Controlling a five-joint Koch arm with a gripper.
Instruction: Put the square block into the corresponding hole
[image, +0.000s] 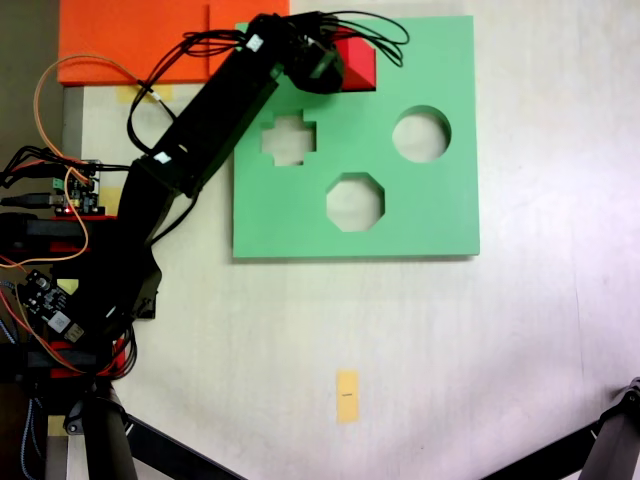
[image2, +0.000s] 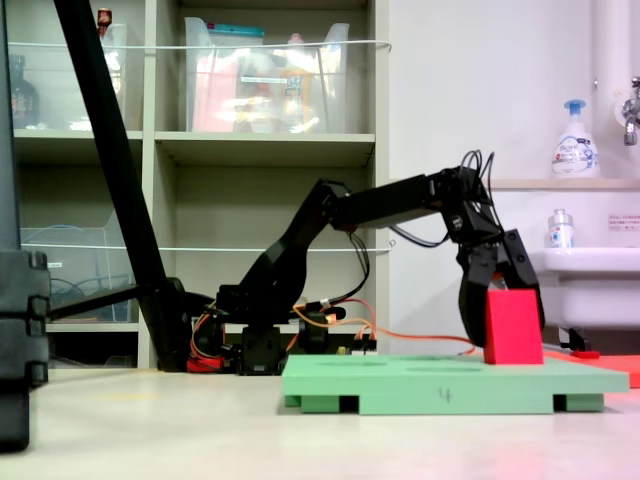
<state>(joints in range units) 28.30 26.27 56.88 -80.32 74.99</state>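
Now square block (image2: 513, 327) sits at board (image: 440, 215) edge.

the pale table (image: 500, 330) carries a green foam board (image: 440, 215), an orange sheet (image: 130, 40) and a yellow tape strip (image: 347, 396).

Black jointed arm (image: 215, 105), looped black cables, white labels, orange wires at base.
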